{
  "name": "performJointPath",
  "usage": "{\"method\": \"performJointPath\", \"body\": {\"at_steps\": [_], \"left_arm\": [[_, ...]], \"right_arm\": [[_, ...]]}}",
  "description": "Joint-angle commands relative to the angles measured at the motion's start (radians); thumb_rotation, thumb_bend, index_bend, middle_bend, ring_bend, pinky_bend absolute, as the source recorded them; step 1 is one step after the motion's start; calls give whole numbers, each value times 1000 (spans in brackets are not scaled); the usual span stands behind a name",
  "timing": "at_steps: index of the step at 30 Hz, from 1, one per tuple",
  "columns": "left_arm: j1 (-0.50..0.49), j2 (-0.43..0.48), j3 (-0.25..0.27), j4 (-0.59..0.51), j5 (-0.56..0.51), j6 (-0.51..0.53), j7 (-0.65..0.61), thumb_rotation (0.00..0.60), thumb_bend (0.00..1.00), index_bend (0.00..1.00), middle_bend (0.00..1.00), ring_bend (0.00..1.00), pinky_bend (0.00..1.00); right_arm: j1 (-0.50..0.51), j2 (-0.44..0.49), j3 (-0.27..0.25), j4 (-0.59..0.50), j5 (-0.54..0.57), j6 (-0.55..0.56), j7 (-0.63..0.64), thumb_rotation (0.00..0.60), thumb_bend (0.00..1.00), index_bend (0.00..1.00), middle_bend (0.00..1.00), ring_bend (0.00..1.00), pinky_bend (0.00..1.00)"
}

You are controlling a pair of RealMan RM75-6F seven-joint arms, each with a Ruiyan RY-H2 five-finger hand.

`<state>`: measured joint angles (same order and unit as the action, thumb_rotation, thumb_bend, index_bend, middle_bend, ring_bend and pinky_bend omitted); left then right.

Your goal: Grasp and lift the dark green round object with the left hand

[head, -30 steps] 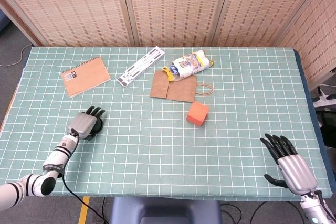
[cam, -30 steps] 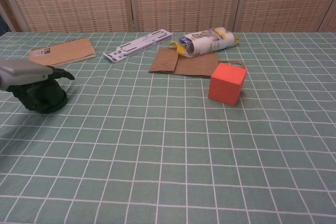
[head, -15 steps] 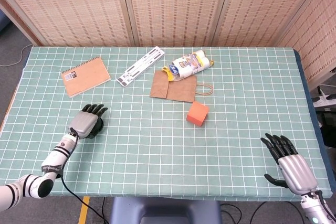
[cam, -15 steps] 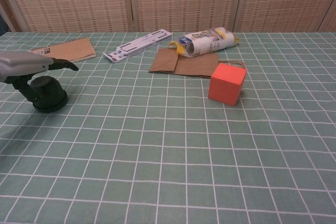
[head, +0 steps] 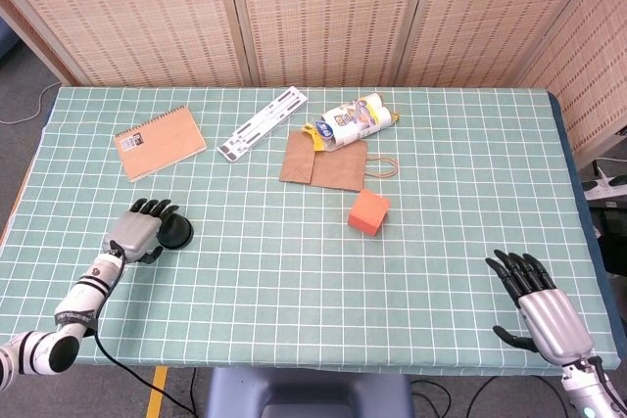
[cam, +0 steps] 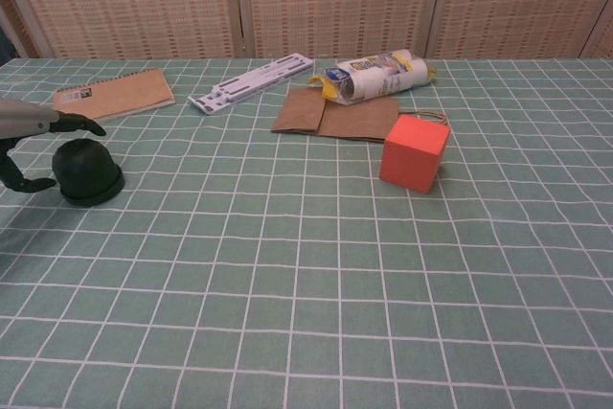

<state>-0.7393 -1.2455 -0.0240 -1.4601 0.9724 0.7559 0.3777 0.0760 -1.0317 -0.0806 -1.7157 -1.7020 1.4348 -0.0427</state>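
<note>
A: Nearest the front edge?
B: The right hand (head: 537,299), by the front right corner, fingers spread, holding nothing.
A: The left hand (head: 137,231)?
B: Near the left edge, fingers apart and empty, just beside the dark green round object (cam: 86,170), which sits on the table (head: 294,271).
A: Farther back?
B: An orange cube (head: 369,211) mid-table, then a paper bag (head: 326,161), a notebook (head: 159,142).

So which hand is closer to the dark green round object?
Left. The left hand sits right beside the dark green round object; the right hand rests far across the table.
</note>
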Motion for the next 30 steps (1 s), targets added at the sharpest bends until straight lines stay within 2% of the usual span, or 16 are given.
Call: {"method": "performJointPath", "body": {"at_steps": [1, 4, 7, 11, 16, 20, 24, 30], "left_arm": [[-2, -4, 2, 4, -3, 5, 10, 600, 413, 15, 3, 0, 53], [-4, -24, -1, 25, 2, 33, 30, 600, 412, 40, 30, 0, 65], [-2, -50, -3, 52, 2, 50, 39, 600, 408, 107, 96, 8, 112], [-2, -69, -1, 77, 6, 56, 49, 600, 405, 216, 192, 79, 164], [-6, -67, -2, 73, -5, 48, 60, 600, 406, 253, 212, 108, 192], [-7, -67, -4, 68, -9, 44, 56, 600, 403, 289, 269, 189, 273], [-1, -77, -8, 78, 10, 59, 42, 600, 401, 406, 374, 309, 415], [8, -68, -21, 70, 39, 63, -10, 600, 396, 479, 423, 362, 459]], "right_arm": [[0, 0, -1, 0, -1, -2, -1, 600, 83, 0, 0, 0, 0], [1, 1, -1, 0, -1, -2, -1, 600, 83, 0, 0, 0, 0], [1, 1, -1, 0, -1, -3, 0, 600, 82, 0, 0, 0, 0], [1, 1, -1, 0, -1, -2, 1, 600, 83, 0, 0, 0, 0], [1, 0, -1, 0, -1, -2, 0, 600, 83, 0, 0, 0, 0], [1, 0, -1, 0, 0, -3, -1, 600, 83, 0, 0, 0, 0], [1, 0, -1, 0, 1, -4, -1, 600, 83, 0, 0, 0, 0], [2, -1, 0, 0, 3, -5, -2, 600, 83, 0, 0, 0, 0]]}}
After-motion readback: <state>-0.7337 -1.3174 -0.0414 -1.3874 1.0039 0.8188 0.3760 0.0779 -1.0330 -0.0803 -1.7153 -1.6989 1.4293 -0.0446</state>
